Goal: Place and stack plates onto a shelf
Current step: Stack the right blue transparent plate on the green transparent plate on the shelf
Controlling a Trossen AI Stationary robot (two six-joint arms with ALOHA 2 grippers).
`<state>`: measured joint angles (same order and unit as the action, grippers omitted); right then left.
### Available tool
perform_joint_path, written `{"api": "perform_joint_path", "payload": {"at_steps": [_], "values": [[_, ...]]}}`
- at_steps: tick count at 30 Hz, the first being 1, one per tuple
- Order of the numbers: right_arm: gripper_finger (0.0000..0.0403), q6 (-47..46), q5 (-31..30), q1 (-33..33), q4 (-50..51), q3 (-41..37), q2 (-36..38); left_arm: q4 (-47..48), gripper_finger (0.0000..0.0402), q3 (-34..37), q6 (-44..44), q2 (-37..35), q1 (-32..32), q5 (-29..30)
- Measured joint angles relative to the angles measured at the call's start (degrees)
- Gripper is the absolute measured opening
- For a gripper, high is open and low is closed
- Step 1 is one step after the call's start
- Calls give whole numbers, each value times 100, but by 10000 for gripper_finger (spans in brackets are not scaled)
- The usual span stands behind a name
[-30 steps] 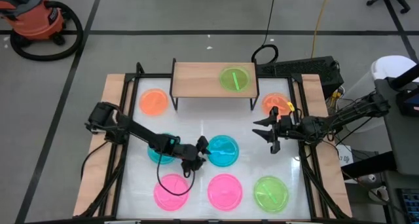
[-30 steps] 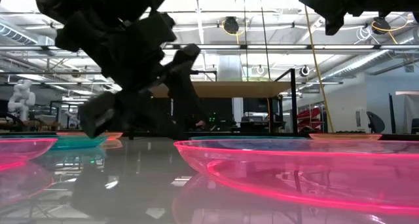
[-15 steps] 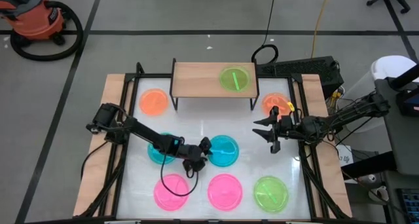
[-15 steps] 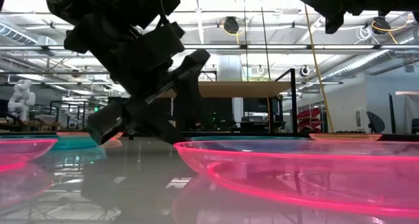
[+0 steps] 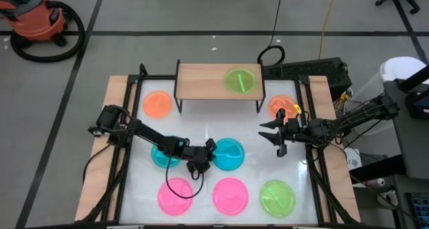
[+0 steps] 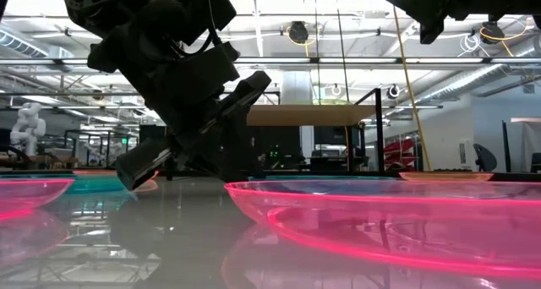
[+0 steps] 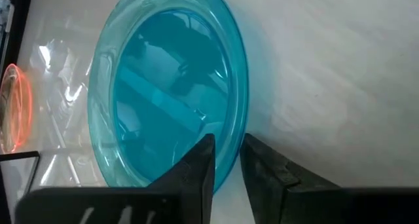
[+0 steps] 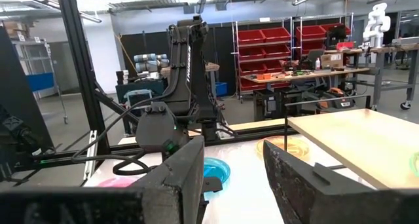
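The left gripper [image 7: 226,160] straddles the cyan plate's [image 7: 170,86] near rim mid-table, fingers narrowly apart, not yet clamped. Best to close squarely on the rim (slippery plastic) before lifting toward the shelf [image 5: 208,78]. The right gripper [image 5: 273,136] waits open, empty.

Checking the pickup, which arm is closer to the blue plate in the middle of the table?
Left. The left pincer straddles the blue plate's rim; the right pincer hovers apart, toward the table's right side.
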<state>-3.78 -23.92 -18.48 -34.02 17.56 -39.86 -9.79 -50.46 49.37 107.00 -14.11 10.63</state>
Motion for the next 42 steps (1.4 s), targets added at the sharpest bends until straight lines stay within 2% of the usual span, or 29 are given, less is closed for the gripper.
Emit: {"api": "perform_joint_path", "payload": {"at_steps": [22,24,28,33,42], "values": [[141,3,0,-2,2,0,0,-225,75,4,141,4,-44,8],[141,-6,0,0,-2,0,0,-207,64,4,153,4,-44,7],[141,-23,1,-1,6,0,0,-137,10,4,151,0,-66,4],[141,-19,0,0,40,0,-2,-119,4,4,180,-2,-66,21],[141,-144,0,0,42,0,-2,-68,2,4,436,-217,-107,394]]}}
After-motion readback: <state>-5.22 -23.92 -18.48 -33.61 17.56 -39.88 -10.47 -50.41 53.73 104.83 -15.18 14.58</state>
